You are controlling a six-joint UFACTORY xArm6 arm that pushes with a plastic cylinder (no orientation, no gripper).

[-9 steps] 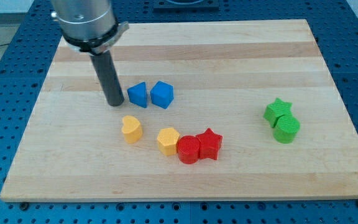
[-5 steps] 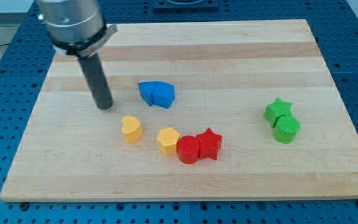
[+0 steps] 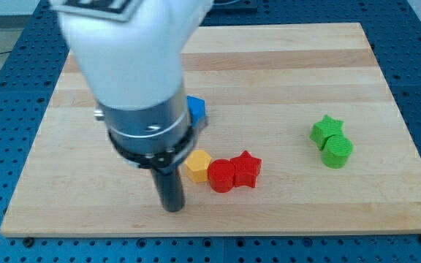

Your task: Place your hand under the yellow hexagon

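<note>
Yellow hexagon lies near the board's lower middle, touching the red cylinder beside the red star. My tip, a jawless rod holding nothing, rests just below-left of it. Farther up, the arm hides most of a blue block; the green star and green cylinder sit right.

The small yellow plastic hexagon block sits flat on the wooden surface, a bit left of centre and toward the near edge. Its right side is touching a red block, and its top face is a lighter yellow.
</note>
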